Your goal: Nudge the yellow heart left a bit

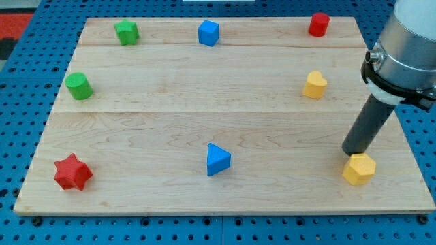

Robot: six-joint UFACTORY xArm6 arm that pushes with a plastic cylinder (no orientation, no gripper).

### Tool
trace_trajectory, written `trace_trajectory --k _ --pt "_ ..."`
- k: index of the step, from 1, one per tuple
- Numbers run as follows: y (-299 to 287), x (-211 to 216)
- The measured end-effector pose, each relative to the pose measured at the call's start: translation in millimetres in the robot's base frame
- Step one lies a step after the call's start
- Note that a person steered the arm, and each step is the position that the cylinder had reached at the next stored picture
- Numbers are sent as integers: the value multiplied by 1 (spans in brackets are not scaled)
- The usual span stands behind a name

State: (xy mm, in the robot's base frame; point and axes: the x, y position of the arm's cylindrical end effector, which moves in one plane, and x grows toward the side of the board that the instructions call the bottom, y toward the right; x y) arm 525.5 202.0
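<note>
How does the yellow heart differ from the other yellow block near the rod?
The yellow heart has a notched, lobed top; the yellow hexagonal block has flat facets. The yellow heart stands toward the view's top, apart from my tip; the yellow hexagonal block lies near the view's bottom right, right beside my tip. Both are yellow and rest on the wooden board.

The worktop (225, 122) is pale wood with fine lengthwise grain and faint seams between its planks, set on a blue pegboard (27, 75) dotted with holes. The heart (314, 85) is yellow, and so is the hexagonal block (359, 169). The star (72, 172) is red, as is the cylinder (318, 24). The green star (126, 32) and the green cylinder (78, 86) are bright green. The cube (208, 33) and the triangle (218, 159) are blue. The rod is dark grey down to my tip (351, 152).
</note>
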Motion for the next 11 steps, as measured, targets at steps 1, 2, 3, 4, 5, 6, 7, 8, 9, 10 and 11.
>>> trace_trajectory --k 1,2,3,4,5,6,7,8,9,10,11 --pt "0 0" --pt "0 0" --pt "0 -1" --pt "-1 -1" --pt "-6 -1" --pt "-6 -5" --pt "-7 -8" --pt "-7 -13" --pt "-7 -14" --pt "-7 -16" --pt "-8 -16"
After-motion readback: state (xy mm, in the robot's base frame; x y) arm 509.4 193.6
